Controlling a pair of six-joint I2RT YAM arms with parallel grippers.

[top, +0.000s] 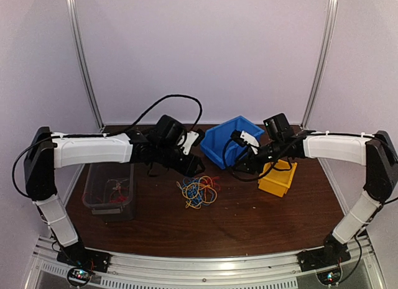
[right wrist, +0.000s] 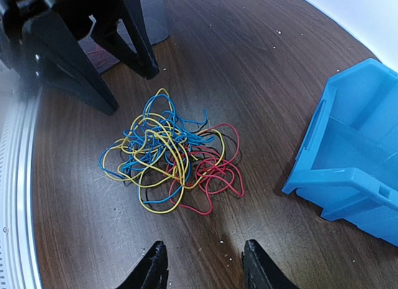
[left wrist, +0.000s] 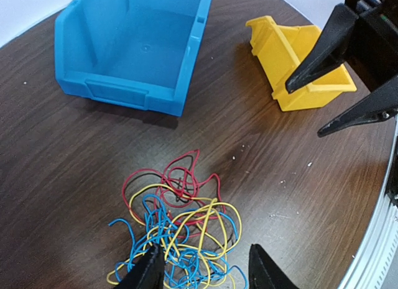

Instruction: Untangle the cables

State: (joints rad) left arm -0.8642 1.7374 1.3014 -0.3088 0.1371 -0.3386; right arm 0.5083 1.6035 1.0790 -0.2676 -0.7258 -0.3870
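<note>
Cables (top: 199, 191) lie in one loose heap near the middle of the counter (top: 249, 224): red, blue and yellow loops crossed over one another, none of them lifted.

At the left edge stands a grey bin (top: 111, 188), likely meant to take sorted strands. A few thin wires seem to lie in it, too faint to name by colour.

The left jaws hang just above the heap's left side, parted about halfway and gripping nothing. In their own view one tip covers some blue loops, and the near part of the heap is cut off by the frame.

A blue bin (top: 227, 146) sits toward the far edge, its open mouth turned to the heap. Its far half is out of frame in the right wrist view.

The right jaws hover beside the heap on its right, also partly open and empty. The two arms face each other across the tangle, seemingly so each can take a separate strand.

A yellow bin (top: 277, 180) sits toward the right edge, half hidden under the right arm. I cannot make out any white cable.
</note>
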